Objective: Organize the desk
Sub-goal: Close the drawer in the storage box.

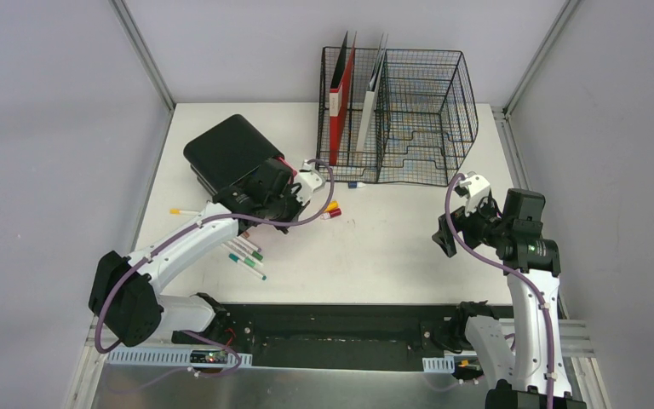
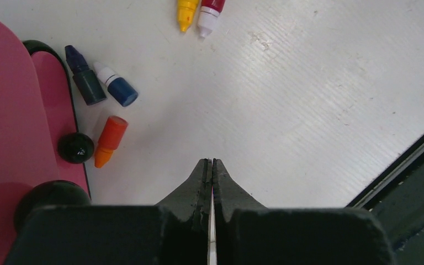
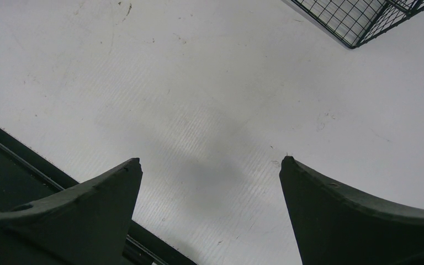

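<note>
The desk (image 1: 392, 247), stiff and fixed in front of the wire-mesh rack (image 1: 417, 111), is not for lifting — its light, likely slippery small capped bottles (image 2: 120, 90) want pinching mid-body — while the left gripper (image 2: 211, 161) is pressed together, seemingly empty, and the right gripper (image 3: 210, 160) is spread wide.

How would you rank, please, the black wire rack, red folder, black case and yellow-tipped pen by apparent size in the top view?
1. black wire rack
2. black case, partly covered
3. red folder, standing in the rack and seen nearly edge-on
4. yellow-tipped pen
</note>
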